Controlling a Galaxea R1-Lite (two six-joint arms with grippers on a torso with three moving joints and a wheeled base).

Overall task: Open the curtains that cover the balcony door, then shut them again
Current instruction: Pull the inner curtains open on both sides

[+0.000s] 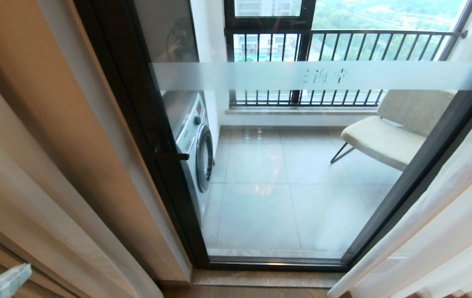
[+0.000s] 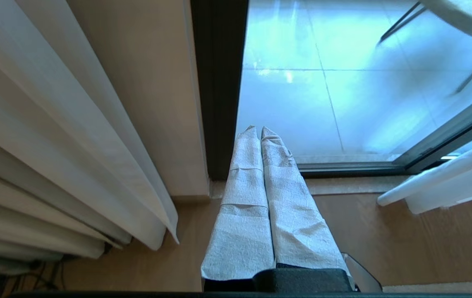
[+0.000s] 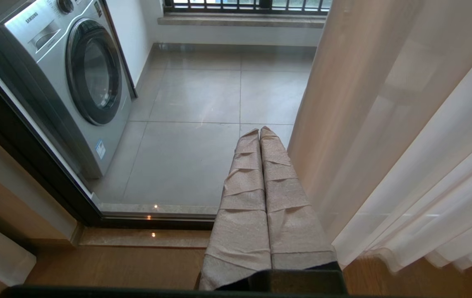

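The curtains are drawn apart. One bunch hangs in pleats at the left (image 1: pixel 8 198) (image 2: pixel 53 149) and the white sheers hang at the right (image 1: pixel 446 215) (image 3: pixel 409 149). Between them the balcony door (image 1: pixel 285 174) stands bare, with its frosted band (image 1: pixel 343 75) and dark bar handle (image 1: pixel 171 156). My left gripper (image 2: pixel 259 130) is shut and empty, well above the wooden floor in front of the left curtain. Only its tape-wrapped tip (image 1: pixel 8 281) shows in the head view. My right gripper (image 3: pixel 259 131) is shut and empty too, just left of the sheers.
Behind the glass a washing machine (image 1: pixel 196 140) (image 3: pixel 74 74) stands at the left and a padded chair (image 1: pixel 389 136) at the right, on grey tiles. A black-railed window (image 1: pixel 343 45) lies beyond. A beige wall strip (image 1: pixel 70 107) separates the left curtain from the door frame.
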